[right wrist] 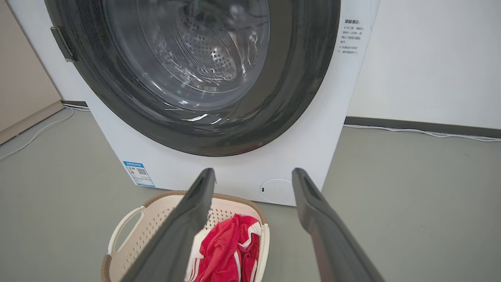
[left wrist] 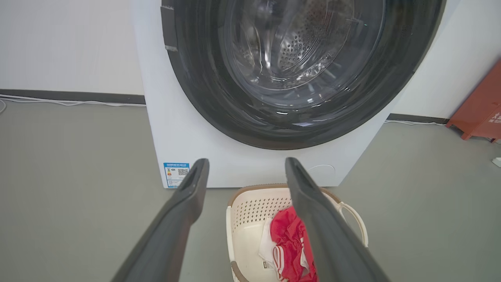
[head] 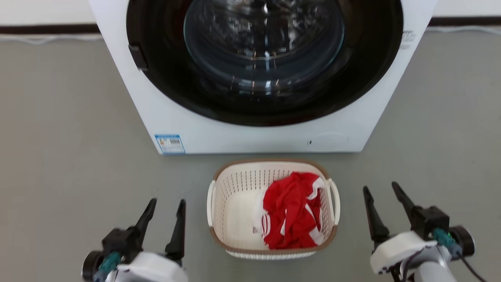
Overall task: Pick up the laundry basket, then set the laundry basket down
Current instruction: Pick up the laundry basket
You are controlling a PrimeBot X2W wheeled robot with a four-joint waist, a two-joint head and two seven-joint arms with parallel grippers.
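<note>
Laundry basket (head: 238,184) on floor (head: 58,156) just before washer (head: 242,135), garment (head: 291,211) inside.

— That laundry basket (head: 235,184) between the left gripper (head: 168,200) and right gripper (head: 380,185)?
— Matt perforated plastic, woven-look brown rim; soft red cloth (head: 291,211) inside.
— Beyond the fingertips (left wrist: 199,168)?
— Washer (head: 235,133) glossy white, door (head: 264,43) shiny glass, I think; floor (head: 58,137) matt.

My left gripper (left wrist: 246,161): fingers spread apart, above the floor (left wrist: 70,176). Laundry basket (left wrist: 254,207) stands just before the washer (left wrist: 184,129), red-and-white garment (left wrist: 287,239) inside.
</note>
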